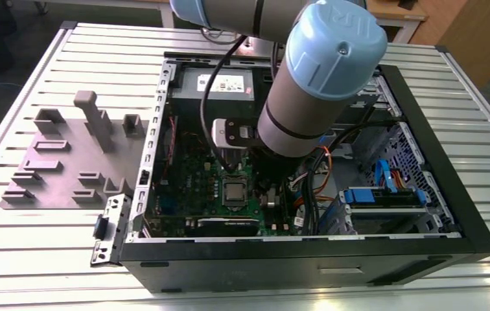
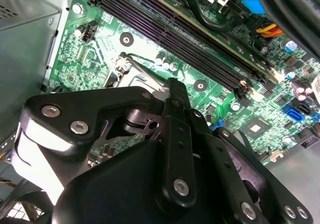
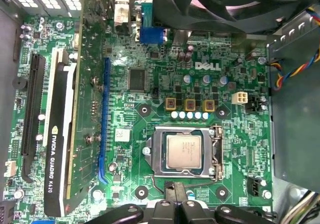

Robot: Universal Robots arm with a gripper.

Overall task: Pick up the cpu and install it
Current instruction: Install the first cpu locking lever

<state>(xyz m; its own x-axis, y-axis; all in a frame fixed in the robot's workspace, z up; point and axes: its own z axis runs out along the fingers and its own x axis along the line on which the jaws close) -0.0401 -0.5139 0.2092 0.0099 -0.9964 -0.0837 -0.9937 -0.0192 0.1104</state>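
The cpu [image 3: 183, 151], a small silver-grey square, lies flat in its socket on the green motherboard [image 3: 150, 59], with the metal socket frame [image 3: 218, 151] around it. The exterior view has the cpu [image 1: 234, 192] deep inside the open computer case [image 1: 452, 194]. My gripper [image 3: 171, 186] hangs just above the board at the socket's edge, beside the thin socket lever [image 3: 200, 183]. Its black fingers stand together, shut, with nothing held. In the second wrist view the gripper [image 2: 176, 91] covers the socket area.
A black graphics card [image 3: 57, 149] stands beside the socket, and a fan [image 3: 230, 4] sits past it. Memory slots [image 2: 190, 44] and cables [image 1: 314, 194] run close by. A blue drive cage [image 1: 384, 194] fills the case's right. A grey fixture with upright blocks [image 1: 72, 155] lies outside on the slatted table.
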